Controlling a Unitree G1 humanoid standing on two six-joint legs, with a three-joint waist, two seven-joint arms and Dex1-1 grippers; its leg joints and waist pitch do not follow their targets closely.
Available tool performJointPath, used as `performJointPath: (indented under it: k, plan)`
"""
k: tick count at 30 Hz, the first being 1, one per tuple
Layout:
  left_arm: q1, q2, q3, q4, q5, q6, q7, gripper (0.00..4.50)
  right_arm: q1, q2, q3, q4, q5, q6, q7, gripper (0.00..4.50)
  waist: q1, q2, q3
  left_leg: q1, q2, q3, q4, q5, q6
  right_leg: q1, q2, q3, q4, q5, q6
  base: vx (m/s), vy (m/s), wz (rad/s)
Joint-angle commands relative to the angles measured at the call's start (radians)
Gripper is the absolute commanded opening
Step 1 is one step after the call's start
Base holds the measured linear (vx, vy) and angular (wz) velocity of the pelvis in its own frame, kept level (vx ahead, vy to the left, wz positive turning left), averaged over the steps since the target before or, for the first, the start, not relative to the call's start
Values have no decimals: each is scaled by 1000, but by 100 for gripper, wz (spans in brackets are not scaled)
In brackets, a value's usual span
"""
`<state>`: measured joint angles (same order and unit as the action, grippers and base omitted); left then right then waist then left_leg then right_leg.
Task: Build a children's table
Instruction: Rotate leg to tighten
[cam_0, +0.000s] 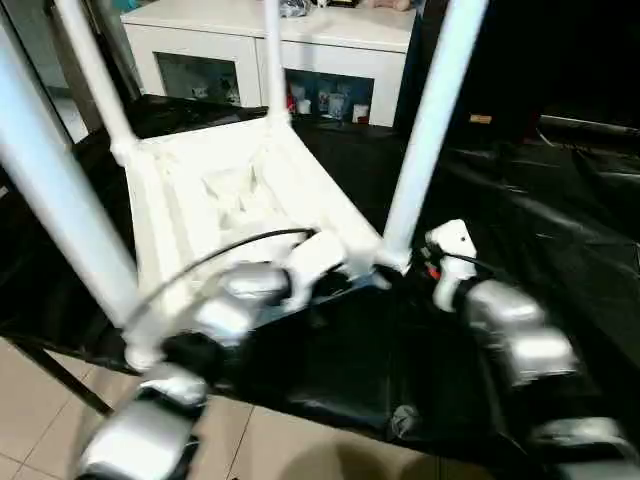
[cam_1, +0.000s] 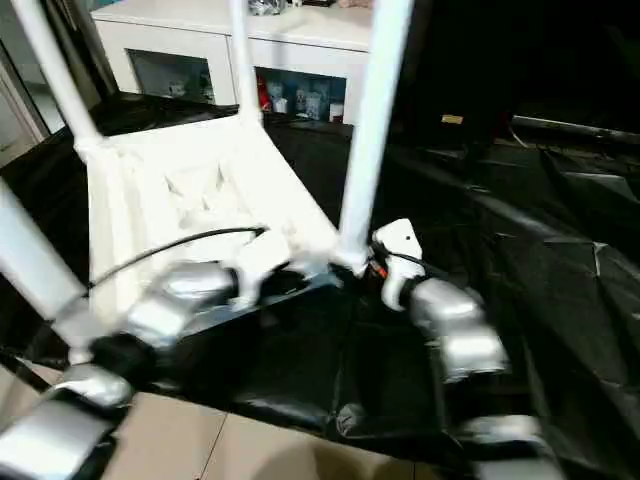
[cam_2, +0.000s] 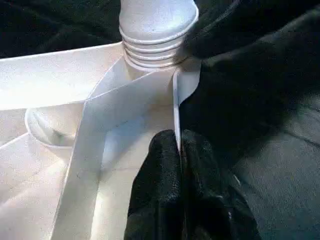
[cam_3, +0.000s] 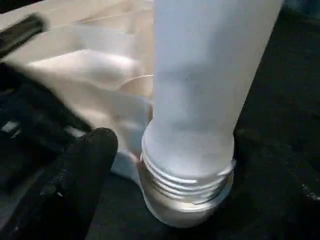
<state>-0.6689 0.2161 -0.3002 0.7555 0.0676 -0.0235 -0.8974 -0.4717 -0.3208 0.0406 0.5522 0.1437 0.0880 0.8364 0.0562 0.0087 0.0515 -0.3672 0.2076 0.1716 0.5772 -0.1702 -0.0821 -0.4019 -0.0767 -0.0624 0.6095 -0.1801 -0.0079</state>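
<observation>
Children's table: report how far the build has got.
Done: the tabletop lies underside up on the black sheet, with four legs standing in its corner sockets. In hand: the left gripper is pinching the tabletop's rim beside the near right leg, whose threads still show above the socket; the right gripper stands beside it. Left: seat that leg, then turn the table upright.

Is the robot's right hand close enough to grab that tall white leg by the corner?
Probably yes. The right gripper sits right beside the base of the long white cylindrical leg, where its threaded end meets the white plastic tabletop's corner socket. Nothing stands between them, and one black finger is already next to the threads.
</observation>
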Motion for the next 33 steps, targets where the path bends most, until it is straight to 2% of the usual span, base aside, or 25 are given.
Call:
performJointPath:
  k: [1, 2, 4, 5, 7, 9, 14, 24, 30, 33]
  plan:
    - [29, 22, -14, -2, -8, -14, -68, 0, 4, -23, 22, -39, 19, 9, 83, 412, 10, -7, -65, 1, 15, 1, -58, -226, 68, 53, -57, 38, -85, -233, -208, 0, 0, 0]
    - [30, 25, -15, -3, -9, -18, -75, 0, 4, -26, 23, -40, 20, 10, 88, 412, 12, -5, -64, 4, 17, 1, -59, -229, 66, 51, -56, 37, -83, -222, -218, 0, 0, 0]
    - [64, 72, -22, -46, -46, -64, -202, 0, 11, -81, 29, -63, 41, 35, 181, 412, 16, -6, -64, 2, 19, -1, -61, -233, 65, 57, -57, 36, -81, -224, -222, 0, 0, 0]
    - [75, 81, -16, -66, -65, -59, -235, 0, 11, -92, 31, -67, 48, 46, 203, 412, 17, -5, -63, 4, 22, 1, -62, -236, 64, 53, -56, 36, -80, -219, -226, 0, 0, 0]
    - [89, 93, -8, -97, -93, -45, -281, 0, 12, -104, 39, -72, 59, 69, 246, 412, 19, -4, -63, 5, 23, 4, -61, -244, 62, 53, -55, 37, -77, -211, -239, 0, 0, 0]
    - [93, 98, -6, -106, -100, -43, -296, 0, 14, -111, 49, -74, 59, 77, 267, 412, 22, -5, -64, 5, 23, 4, -62, -239, 61, 52, -55, 36, -76, -207, -237, 0, 0, 0]
    - [92, 98, -3, -101, -101, -53, -299, 0, 20, -113, 75, -70, 38, 59, 285, 368, 34, -7, -64, 8, 23, 5, -61, -229, 49, 50, -58, 39, -75, -213, -230, 0, 0, 0]
    - [98, 92, 5, -107, -96, -50, -307, 0, 26, -119, 111, -65, 23, 55, 320, 282, 36, -7, -65, 7, 22, 4, -60, -216, 49, 52, -58, 39, -74, -201, -225, 0, 0, 0]
    - [97, 87, 8, -97, -86, -58, -282, 0, 31, -105, 103, -65, 35, 57, 309, 272, 36, -10, -65, 7, 21, 5, -59, -215, 51, 52, -57, 39, -74, -206, -223, 0, 0, 0]
    - [85, 69, 10, -67, -56, -56, -209, 0, 40, -77, 84, -59, 43, 70, 260, 271, 36, -10, -61, 9, 20, 5, -61, -235, 47, 49, -58, 39, -81, -252, -210, 0, 0, 0]
